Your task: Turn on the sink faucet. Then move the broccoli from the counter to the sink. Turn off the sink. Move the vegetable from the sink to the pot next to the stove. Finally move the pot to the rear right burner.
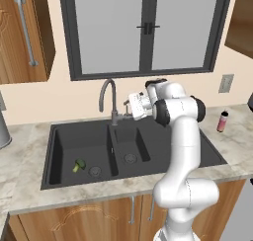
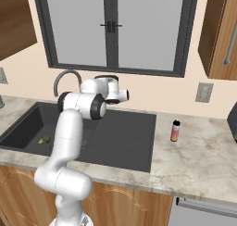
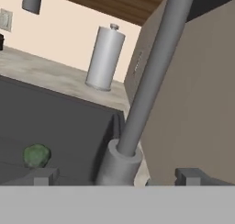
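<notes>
Now, step: shutting the water off, I judge.
Gripper (image 1: 128,105): jaws spread, empty, beside the sink faucet (image 1: 109,98) base.
Advice: nudge the side lever gently.
Broccoli (image 1: 79,165): in the sink (image 1: 59,136), large basin.

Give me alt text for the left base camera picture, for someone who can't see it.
A white robot arm reaches over a charcoal double sink, its open gripper beside the dark gooseneck faucet. A small green broccoli lies in the large left basin near the drain, and a small red bottle stands on the marbled counter at right.
</notes>
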